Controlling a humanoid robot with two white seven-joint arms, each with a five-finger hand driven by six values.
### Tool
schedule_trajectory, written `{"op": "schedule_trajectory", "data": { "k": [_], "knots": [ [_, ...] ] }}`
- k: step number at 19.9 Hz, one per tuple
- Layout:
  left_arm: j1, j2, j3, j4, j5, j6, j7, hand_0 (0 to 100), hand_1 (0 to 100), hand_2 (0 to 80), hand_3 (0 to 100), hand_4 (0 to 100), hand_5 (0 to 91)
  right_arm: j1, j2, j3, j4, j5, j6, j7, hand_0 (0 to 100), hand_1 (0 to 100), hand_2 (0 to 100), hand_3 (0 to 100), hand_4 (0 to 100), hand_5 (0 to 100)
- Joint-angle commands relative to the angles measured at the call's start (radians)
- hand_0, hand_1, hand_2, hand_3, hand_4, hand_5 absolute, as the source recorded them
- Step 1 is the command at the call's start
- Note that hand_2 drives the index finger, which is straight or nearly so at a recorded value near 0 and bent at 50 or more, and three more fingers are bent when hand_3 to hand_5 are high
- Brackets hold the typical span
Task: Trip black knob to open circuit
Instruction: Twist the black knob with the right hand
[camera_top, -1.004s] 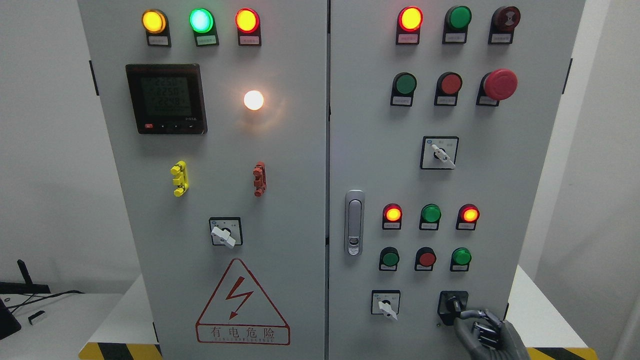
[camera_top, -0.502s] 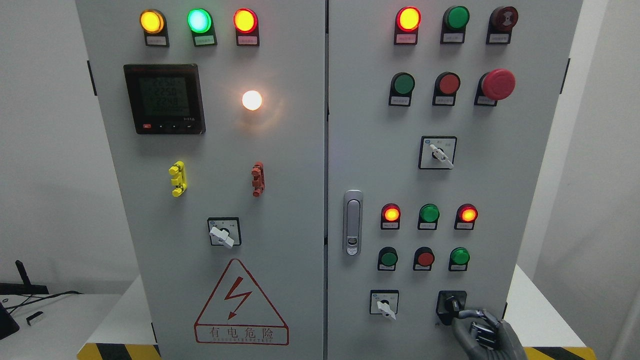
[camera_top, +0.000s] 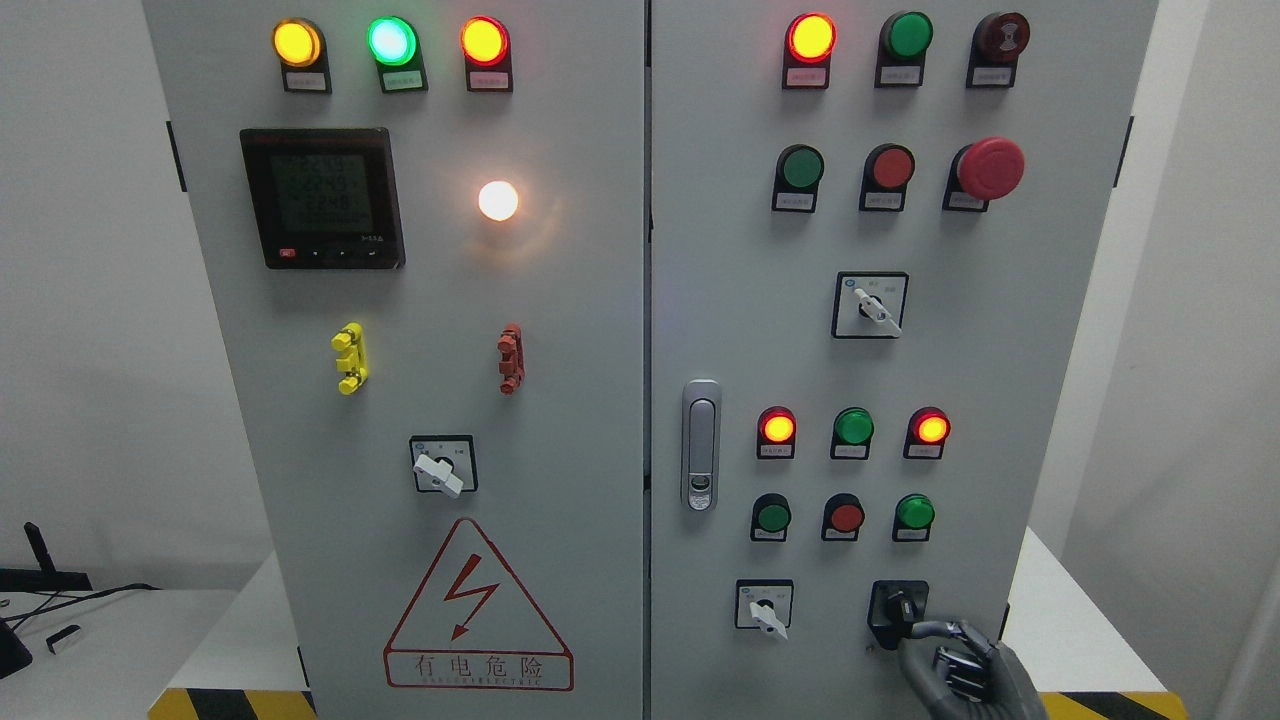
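The black knob (camera_top: 896, 607) sits on its black square plate at the lower right of the grey cabinet's right door (camera_top: 950, 350). My right hand (camera_top: 912, 627) comes up from the bottom edge at the right. Its grey fingers (camera_top: 935, 629) curl onto the knob's handle from below and to the right, and the handle points toward the hand. The palm and wrist cover the panel just under the plate. My left arm does not show.
A white selector switch (camera_top: 765, 610) stands left of the knob. Above it are a row of small push buttons (camera_top: 846, 516) and lit indicator lamps (camera_top: 779, 428). A silver door latch (camera_top: 701, 445) is near the seam. A red mushroom stop button (camera_top: 990, 167) is higher up.
The whole cabinet has drifted a little to the left in the picture. My right hand has stayed on the black knob.
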Motion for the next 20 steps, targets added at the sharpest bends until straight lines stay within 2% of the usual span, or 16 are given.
{"op": "schedule_trajectory", "data": {
  "k": [1, 20],
  "knots": [
    [0.000, 0.000, 0.000, 0.000, -0.031, -0.001, -0.001, 12, 39, 0.0, 0, 0, 0.0, 0.001, 0.012, 0.025, -0.009, 0.002, 0.001, 0.002, 51, 81, 48, 100, 98, 89],
    [0.000, 0.000, 0.000, 0.000, -0.031, -0.001, -0.001, 12, 39, 0.0, 0, 0, 0.0, 0.004, 0.021, 0.040, -0.009, 0.002, 0.001, 0.002, 51, 81, 47, 100, 98, 89]
  ]
}}
